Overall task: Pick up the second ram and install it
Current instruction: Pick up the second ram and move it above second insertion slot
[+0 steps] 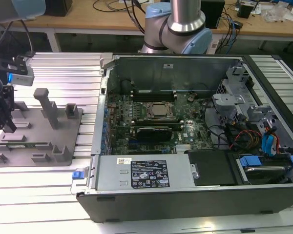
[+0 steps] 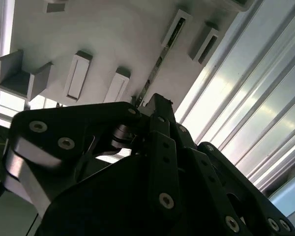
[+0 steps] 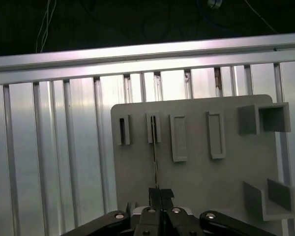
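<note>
second ram (image 3: 154, 157) on edge on grey fixture plate (image 3: 201, 182), long axis running straight away from gripper (image 3: 161, 192), fingers shut on nothing above its near end

One second ram (image 3: 154, 157), one gripper (image 3: 161, 192), one grey fixture plate (image 3: 201, 182) with four slotted blocks (image 3: 215, 135) in a row, one open computer case (image 1: 185, 68).

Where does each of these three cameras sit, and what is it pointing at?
Exterior view: off the arm, above, looking down on the open computer and grey plate; shows the arm and, at the exterior view's left, the hand.
First wrist view: on the wrist, looking past the hand at the plate and table.
Second wrist view: on the wrist, close behind the hand, aimed slantwise across the plate.
Both wrist views share the hand shut on nothing above the ram, which stands edge-up in a plate slot.
</note>
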Action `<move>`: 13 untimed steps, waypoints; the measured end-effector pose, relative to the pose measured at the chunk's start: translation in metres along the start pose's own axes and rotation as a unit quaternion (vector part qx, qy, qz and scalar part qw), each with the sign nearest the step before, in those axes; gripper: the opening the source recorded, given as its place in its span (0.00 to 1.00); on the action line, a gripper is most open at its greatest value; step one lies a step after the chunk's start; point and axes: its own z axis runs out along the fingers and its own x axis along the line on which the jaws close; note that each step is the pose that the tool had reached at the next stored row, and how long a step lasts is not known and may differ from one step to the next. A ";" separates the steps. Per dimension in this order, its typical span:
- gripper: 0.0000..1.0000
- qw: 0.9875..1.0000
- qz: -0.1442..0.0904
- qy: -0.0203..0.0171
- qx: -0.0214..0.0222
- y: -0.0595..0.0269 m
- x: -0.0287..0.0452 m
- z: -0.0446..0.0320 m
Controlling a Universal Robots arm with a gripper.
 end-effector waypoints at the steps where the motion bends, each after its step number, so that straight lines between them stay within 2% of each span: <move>1: 0.08 1.000 -0.001 0.000 0.002 0.0015 0.0001 0.0020; 4: 0.08 1.000 -0.005 -0.001 0.009 0.0058 0.0004 0.0082; 7: 0.08 1.000 -0.006 -0.001 0.010 0.0106 0.0008 0.0163; 13: 0.08 1.000 -0.007 -0.001 0.010 0.0137 0.0011 0.0245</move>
